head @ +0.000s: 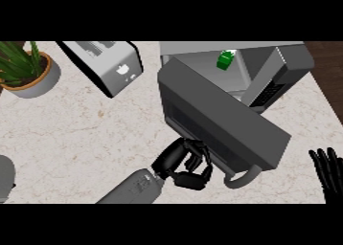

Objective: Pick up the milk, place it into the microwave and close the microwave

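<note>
Left hand (pixel 181 165) sits low on the counter (pixel 75 134), its fingers curled against the outer face of the microwave door (pixel 220 124) near the lower edge — I see nothing held inside that curl, only fingertips touching the dark panel. Its grey forearm comes in from the bottom of my view. My right hand (pixel 333 172) shows at the right edge, fingers straight and pointing up, resting and apart from everything. That door is swung partway out toward me, its curved handle (pixel 244 179) just beside the left hand. Behind it the microwave (pixel 273 67) cavity is exposed, and the green milk carton (pixel 225 60) stands upright inside, toward the back. A silver toaster (pixel 107 64) sits left of the microwave, and a potted plant (pixel 22 69) occupies the far left corner.
</note>
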Motion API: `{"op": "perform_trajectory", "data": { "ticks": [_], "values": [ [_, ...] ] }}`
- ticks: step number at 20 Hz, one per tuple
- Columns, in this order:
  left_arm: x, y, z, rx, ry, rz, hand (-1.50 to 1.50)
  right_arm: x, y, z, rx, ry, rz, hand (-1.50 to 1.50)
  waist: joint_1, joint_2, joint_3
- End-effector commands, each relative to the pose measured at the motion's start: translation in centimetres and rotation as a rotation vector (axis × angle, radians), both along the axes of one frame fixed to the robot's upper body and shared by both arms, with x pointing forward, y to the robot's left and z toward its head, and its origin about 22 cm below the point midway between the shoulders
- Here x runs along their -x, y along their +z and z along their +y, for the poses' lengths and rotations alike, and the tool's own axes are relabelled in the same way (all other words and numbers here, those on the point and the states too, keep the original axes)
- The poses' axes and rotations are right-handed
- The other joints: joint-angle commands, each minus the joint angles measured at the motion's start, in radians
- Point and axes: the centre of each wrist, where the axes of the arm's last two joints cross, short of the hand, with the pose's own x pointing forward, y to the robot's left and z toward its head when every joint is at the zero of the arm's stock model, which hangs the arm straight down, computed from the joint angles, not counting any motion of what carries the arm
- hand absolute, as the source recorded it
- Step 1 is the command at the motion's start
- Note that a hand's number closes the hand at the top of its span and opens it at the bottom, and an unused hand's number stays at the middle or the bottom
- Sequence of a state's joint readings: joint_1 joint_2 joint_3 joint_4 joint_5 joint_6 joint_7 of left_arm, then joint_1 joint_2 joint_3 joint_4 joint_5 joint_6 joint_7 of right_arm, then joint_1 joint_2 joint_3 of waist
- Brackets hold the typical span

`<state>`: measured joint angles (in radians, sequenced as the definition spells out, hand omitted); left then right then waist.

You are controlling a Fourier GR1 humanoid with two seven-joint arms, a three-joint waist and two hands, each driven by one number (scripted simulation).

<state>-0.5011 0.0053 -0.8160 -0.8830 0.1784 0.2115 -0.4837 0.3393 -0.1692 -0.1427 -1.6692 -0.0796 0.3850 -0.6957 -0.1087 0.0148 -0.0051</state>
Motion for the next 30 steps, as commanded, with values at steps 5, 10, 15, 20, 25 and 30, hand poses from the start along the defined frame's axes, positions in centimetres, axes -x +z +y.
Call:
{"op": "perform_trajectory", "data": {
  "ticks": [5,10,15,20,25,30],
  "values": [
    [0.7,1.0,-2.3,0.090,0.030,-0.019,1.50,-0.2,3.9,0.5,-0.014,0.103,-0.048,-1.50,-0.049,0.010,-0.003],
    [-0.6,3.0,-3.2,0.155,0.102,-0.032,1.50,-0.9,5.3,0.0,0.033,0.158,-0.030,-1.50,-0.071,0.018,-0.003],
    [-1.8,4.7,-3.5,0.218,0.267,-0.029,1.50,-1.4,7.3,0.1,0.062,0.194,-0.074,-1.50,-0.100,0.021,-0.004],
    [-3.2,5.8,-3.9,0.207,0.348,-0.029,-1.50,-2.2,8.5,-0.5,0.083,0.180,-0.102,-1.50,-0.124,0.031,-0.001],
    [-4.2,6.7,-4.2,0.191,0.428,0.006,-1.50,-3.2,11.6,-2.1,0.198,0.146,-0.166,-1.50,-0.156,0.036,-0.002],
    [-5.4,8.2,-4.2,0.265,0.517,0.030,-1.50,-3.7,16.4,-3.7,0.469,0.039,-0.301,1.50,-0.175,0.043,-0.008]
  ]
}}
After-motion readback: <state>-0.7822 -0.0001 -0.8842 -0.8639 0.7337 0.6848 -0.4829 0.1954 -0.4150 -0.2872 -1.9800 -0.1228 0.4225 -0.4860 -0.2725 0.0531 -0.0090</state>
